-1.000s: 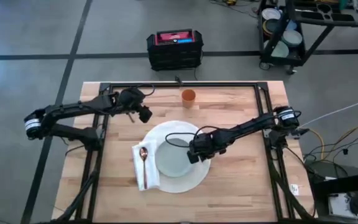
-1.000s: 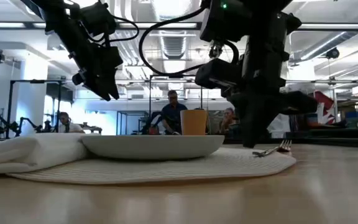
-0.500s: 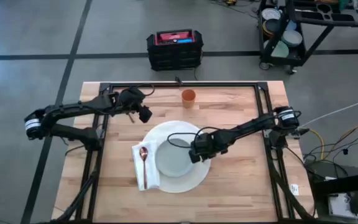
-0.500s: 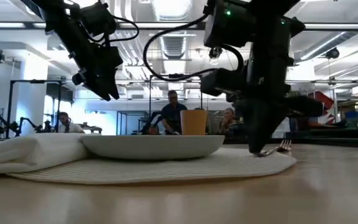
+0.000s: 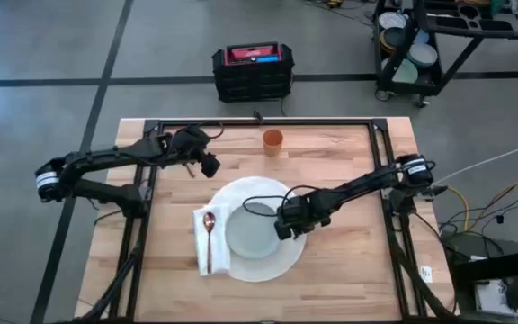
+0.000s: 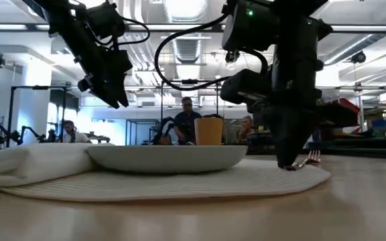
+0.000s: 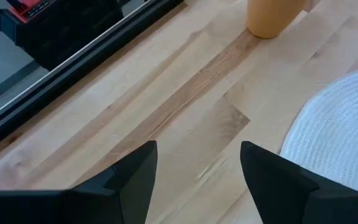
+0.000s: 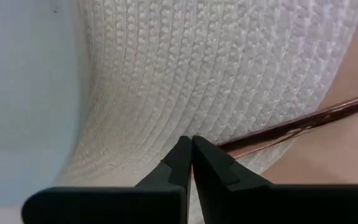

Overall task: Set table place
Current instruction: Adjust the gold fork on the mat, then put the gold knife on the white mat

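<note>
Two grippers share the table [image 5: 349, 270], but only our right gripper [image 8: 190, 163] is at work, low over the edge of the round white mat [image 5: 268, 263] that sits mid-table under the plate [image 5: 252, 230]. We judge the step to be seating the fork [image 8: 303, 123] beside the plate; to do it well we should keep it parallel to the mat's edge and lift away straight, so nothing drags. Our right fingers are pressed together, tips meeting over the weave with the copper handle held between them. Our left gripper [image 7: 194, 171] waits spread above bare wood near the orange cup [image 5: 272, 140].
</note>
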Controlling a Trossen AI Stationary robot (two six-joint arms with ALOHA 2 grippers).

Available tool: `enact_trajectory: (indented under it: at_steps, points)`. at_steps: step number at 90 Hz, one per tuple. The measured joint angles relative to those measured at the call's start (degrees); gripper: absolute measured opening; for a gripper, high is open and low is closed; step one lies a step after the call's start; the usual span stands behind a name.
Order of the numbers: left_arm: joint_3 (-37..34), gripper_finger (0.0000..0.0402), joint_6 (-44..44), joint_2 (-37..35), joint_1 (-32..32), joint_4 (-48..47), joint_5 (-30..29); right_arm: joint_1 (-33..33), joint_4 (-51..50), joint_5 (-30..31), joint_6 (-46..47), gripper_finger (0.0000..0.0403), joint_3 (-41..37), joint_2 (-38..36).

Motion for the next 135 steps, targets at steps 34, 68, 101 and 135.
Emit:
enact_trajectory:
  at_steps: [34, 68, 101, 135]
  points:
    - [0.0, 0.0217, 0.0, 0.0, 0.0, 0.0, 0.0, 2.2, -0.6, -3.9, -0.7, 0.0, 0.2, -0.6]
    - [0.0, 0.0217, 0.4, 0.0, 0.0, 0.0, -0.1, 4.0, -2.3, -4.4, -0.9, 0.0, 0.6, -0.8]
    - [0.0, 0.0217, 0.4, 0.0, 0.0, 0.0, -0.1, 4.4, -14.2, -4.3, -5.6, 0.0, 5.5, -1.8]
    - [0.0, 0.0217, 2.8, -1.7, 0.0, -1.8, -0.1, -2.4, -8.5, 11.2, -12.7, 0.0, 8.8, -2.7]
